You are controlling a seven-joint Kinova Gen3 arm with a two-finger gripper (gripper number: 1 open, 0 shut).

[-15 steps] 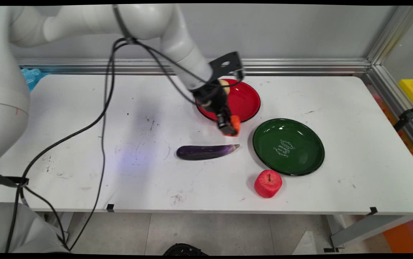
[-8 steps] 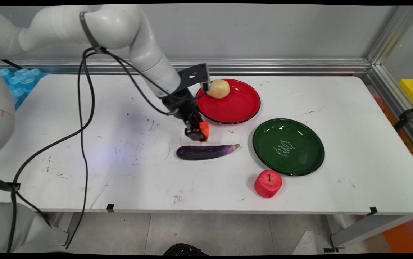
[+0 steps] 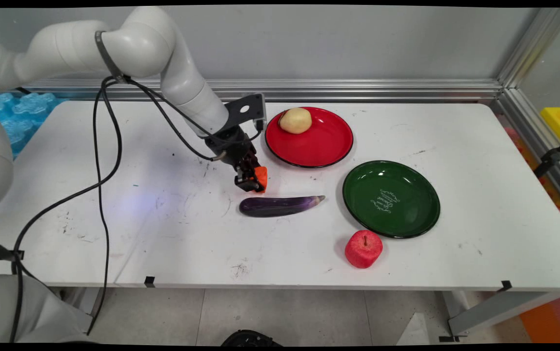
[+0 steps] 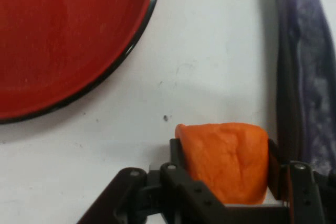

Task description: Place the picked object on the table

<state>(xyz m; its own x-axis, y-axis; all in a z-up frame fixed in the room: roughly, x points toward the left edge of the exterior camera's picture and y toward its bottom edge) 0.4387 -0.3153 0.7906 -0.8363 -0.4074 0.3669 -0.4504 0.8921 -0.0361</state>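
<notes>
I have the gripper (image 3: pixel 252 183) clamped on an orange piece (image 3: pixel 260 177), its two fingers pressed against opposite sides of it; in the hand view the orange piece (image 4: pixel 226 160) fills the gap between them, so the jaws are closed only as far as its width allows. On the main view the gripper hangs over the white table (image 3: pixel 114 209) just left of the red plate (image 3: pixel 326 144) and just on the far side of the purple eggplant (image 3: pixel 280 205); I cannot tell whether the orange piece is touching the table surface or held slightly above it. The eggplant lies on its side on the table, its thick end to the left and its narrow tip pointing right toward the green plate (image 3: pixel 407 214). In the hand view the eggplant (image 4: pixel 307 87) runs along one edge, close beside the held piece, and the rim of the red plate (image 4: pixel 126 45) curves across the opposite corner, apart from the piece with bare table between. A yellowish potato (image 3: pixel 295 120) sits on the far left part of the red plate. The green plate sits to the right of the eggplant, near and right of the red plate, with pale lettering at its middle. A red apple (image 3: pixel 363 248) stands on the table just at the near left rim of the green plate. Black cables (image 3: pixel 102 161) hang from the arm down across the left side of the table.
</notes>
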